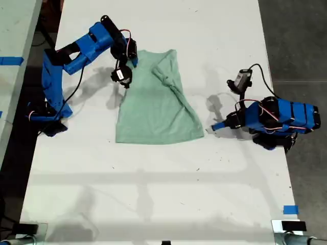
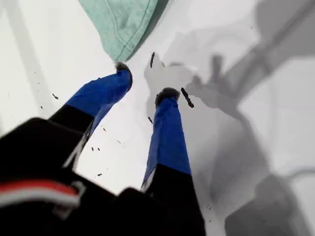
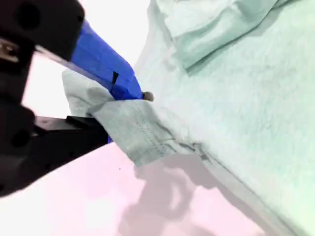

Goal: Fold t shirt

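White tabletop [image 1: 153, 194] carries everything. Upon it the t shirt [image 1: 153, 109] lies partly folded, nearer the far edge, one side turned inward. My second gripper [image 3: 115, 115] has its fingers clamped on the shirt's sleeve edge at the exterior view's left. My first gripper [image 2: 145, 86], fingers moderately apart and holding nothing, rests just beside the shirt's hem corner.

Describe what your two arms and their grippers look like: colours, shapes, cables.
Both arms are bright blue plastic with black motor blocks and thin red, white and black cables. My first gripper has two slim blue fingers with dark tips. My second gripper shows a blue finger on a black body.
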`<state>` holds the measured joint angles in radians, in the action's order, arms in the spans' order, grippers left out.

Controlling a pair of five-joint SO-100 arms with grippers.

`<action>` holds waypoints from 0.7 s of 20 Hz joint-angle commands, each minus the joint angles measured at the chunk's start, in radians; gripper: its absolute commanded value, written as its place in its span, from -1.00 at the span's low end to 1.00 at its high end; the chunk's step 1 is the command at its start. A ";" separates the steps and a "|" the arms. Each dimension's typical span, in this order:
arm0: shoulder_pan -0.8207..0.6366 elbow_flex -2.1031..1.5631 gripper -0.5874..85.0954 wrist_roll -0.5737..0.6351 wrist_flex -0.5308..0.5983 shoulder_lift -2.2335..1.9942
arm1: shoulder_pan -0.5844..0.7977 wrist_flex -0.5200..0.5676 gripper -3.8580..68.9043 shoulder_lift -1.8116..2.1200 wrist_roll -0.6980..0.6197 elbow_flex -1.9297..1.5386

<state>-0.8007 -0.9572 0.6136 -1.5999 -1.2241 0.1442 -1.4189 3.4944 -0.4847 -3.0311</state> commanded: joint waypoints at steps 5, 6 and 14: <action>0.146 0.054 -0.52 0.057 0.179 0.078 | -0.020 0.020 -0.50 0.008 -0.009 -0.049; 0.138 0.054 -0.49 0.063 0.181 0.095 | -0.021 0.020 -0.50 0.008 -0.009 -0.049; 0.124 0.025 -0.49 0.067 0.002 -0.204 | -0.021 0.020 -0.50 0.008 -0.012 -0.049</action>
<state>-0.6734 -0.9587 0.7026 -1.5294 -1.2502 0.1319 -1.4189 3.4944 -0.4847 -3.0311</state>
